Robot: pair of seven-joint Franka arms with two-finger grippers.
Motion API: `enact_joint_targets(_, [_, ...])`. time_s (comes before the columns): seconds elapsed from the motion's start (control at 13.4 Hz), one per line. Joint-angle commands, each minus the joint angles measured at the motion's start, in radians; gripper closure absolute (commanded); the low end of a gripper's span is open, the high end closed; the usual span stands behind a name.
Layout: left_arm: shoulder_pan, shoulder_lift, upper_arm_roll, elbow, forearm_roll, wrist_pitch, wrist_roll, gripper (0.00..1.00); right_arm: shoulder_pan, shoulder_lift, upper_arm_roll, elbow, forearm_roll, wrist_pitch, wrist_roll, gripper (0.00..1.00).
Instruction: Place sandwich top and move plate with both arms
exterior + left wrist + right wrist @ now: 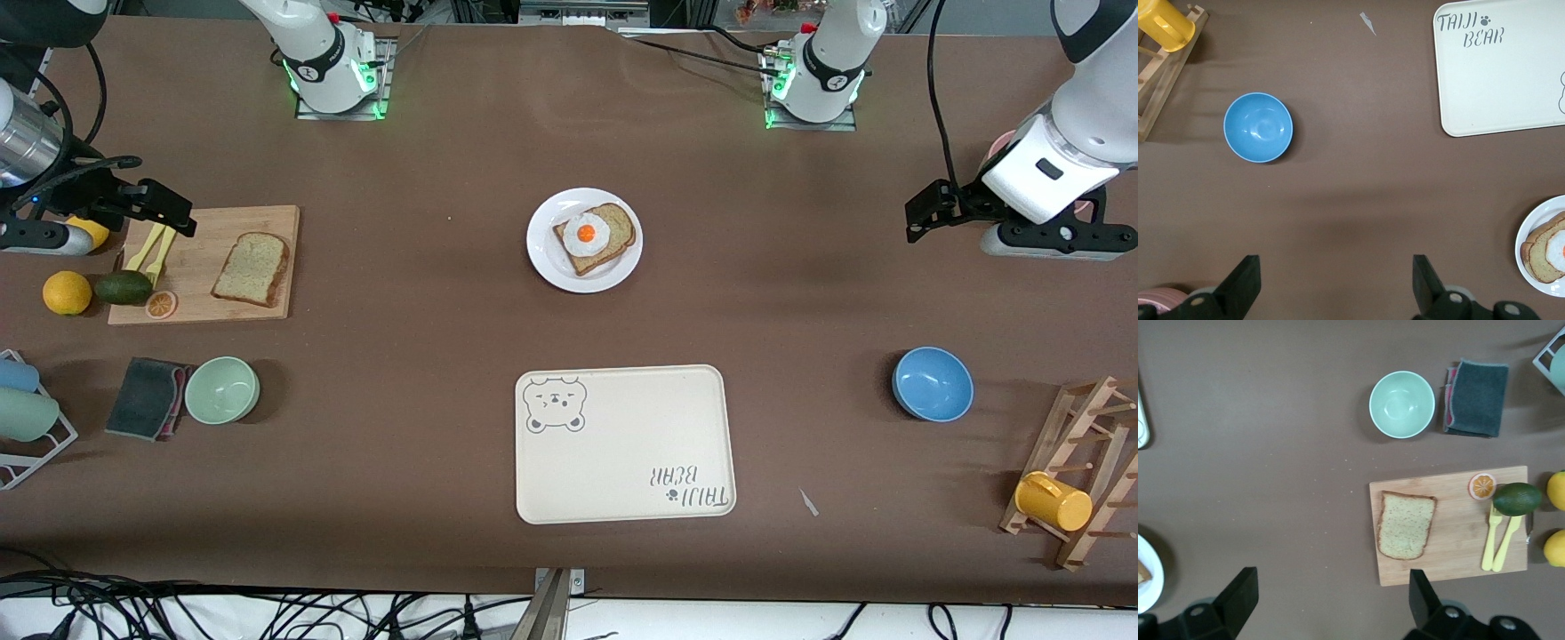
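The sandwich top [252, 268] is a speckled tan bread slice lying flat on a wooden cutting board [267, 222] toward the right arm's end; it also shows in the right wrist view [1406, 525]. The white plate [544, 258] sits mid-table and holds a bread slice with a fried egg [587, 234] on it. The plate's edge shows in the left wrist view [1523, 227] and the right wrist view [1153, 593]. My right gripper [182, 216] [1331, 587] hangs open and empty over the board's end. My left gripper [914, 222] [1336, 267] hangs open and empty over bare table.
A cream bear tray [622, 480] lies nearer the camera than the plate. A blue bowl [932, 383] and a wooden rack with a yellow mug [1053, 500] are at the left arm's end. A green bowl [221, 389], grey cloth [147, 398], avocado [124, 286] and orange [67, 292] are near the board.
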Motion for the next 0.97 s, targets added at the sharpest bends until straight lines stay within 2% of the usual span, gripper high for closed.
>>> enact_joint_targets(0.0, [0.007, 0.007, -0.01, 0.023, 0.025, -0.018, 0.007, 0.0, -0.004, -0.022, 0.028, -0.014, -0.037, -0.013, -0.004, 0.0])
enact_joint_targets(0.89, [0.01, 0.007, -0.01, 0.023, 0.025, -0.018, 0.008, 0.0, 0.0, -0.02, 0.054, -0.053, -0.04, -0.018, 0.009, 0.02])
